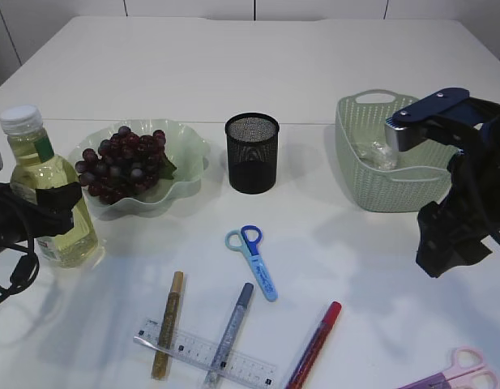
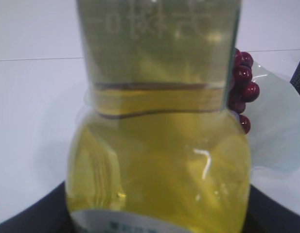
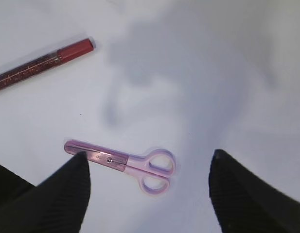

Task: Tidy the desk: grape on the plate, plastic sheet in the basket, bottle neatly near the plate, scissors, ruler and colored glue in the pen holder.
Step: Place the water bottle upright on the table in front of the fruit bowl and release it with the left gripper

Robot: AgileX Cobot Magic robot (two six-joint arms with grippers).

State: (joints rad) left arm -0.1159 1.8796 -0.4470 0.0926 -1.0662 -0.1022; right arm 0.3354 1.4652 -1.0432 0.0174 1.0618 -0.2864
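The bottle [image 1: 47,190] of yellow liquid stands upright left of the plate [image 1: 189,150], which holds the grape [image 1: 124,166] bunch. My left gripper [image 2: 157,224] is shut on the bottle [image 2: 159,160], a dark finger on each side. Between the wide-apart fingers of my open right gripper [image 3: 150,194], pink scissors [image 3: 125,162] lie on the table below it. The plastic sheet [image 1: 378,154] lies in the green basket [image 1: 351,162]. Blue scissors [image 1: 254,259], a clear ruler [image 1: 205,355] and gold [image 1: 168,324], silver [image 1: 231,328] and red [image 1: 314,344] colored glue pens lie in front of the black pen holder [image 1: 252,152].
My right arm [image 1: 460,203] hangs in front of the basket at the right. The pink scissors [image 1: 460,373] lie at the table's front right corner, with the red glue pen [image 3: 43,65] to their left. The ruler lies across the gold and silver pens.
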